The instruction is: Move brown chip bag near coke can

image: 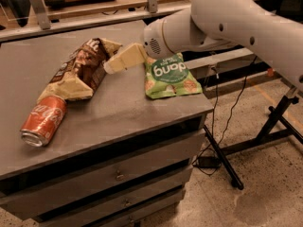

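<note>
The brown chip bag [78, 72] lies flat on the grey table top [123, 108], running from the back middle toward the front left. Its pale lower end touches the top of the coke can [43, 122]. The can lies on its side near the front left edge, silver end facing the front. My gripper [111, 67] hovers just right of the bag's upper half, between the brown bag and a green bag, holding nothing that I can see. The white arm [227, 18] reaches in from the upper right.
A green "dang" bag [168, 77] lies on the table's right side, near the right edge. Drawers [118, 174] run below the table front. A black stand leg [274, 122] and cables [222, 126] stand on the floor to the right.
</note>
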Robot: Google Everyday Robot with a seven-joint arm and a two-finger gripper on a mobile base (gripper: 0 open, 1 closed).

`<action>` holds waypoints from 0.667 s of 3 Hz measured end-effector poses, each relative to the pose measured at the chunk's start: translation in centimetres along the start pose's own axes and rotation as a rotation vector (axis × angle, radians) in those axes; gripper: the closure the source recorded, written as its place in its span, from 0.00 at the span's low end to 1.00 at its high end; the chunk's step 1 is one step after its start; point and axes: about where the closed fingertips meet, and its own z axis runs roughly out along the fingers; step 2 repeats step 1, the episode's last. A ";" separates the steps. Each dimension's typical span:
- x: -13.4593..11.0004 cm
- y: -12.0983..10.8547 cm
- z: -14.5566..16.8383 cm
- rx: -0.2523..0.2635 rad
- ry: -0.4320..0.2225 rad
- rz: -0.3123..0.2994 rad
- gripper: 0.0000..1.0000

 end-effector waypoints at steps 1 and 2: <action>0.0 0.1 0.0 -0.003 0.000 -0.001 0.00; 0.0 0.1 0.0 -0.003 0.000 -0.001 0.00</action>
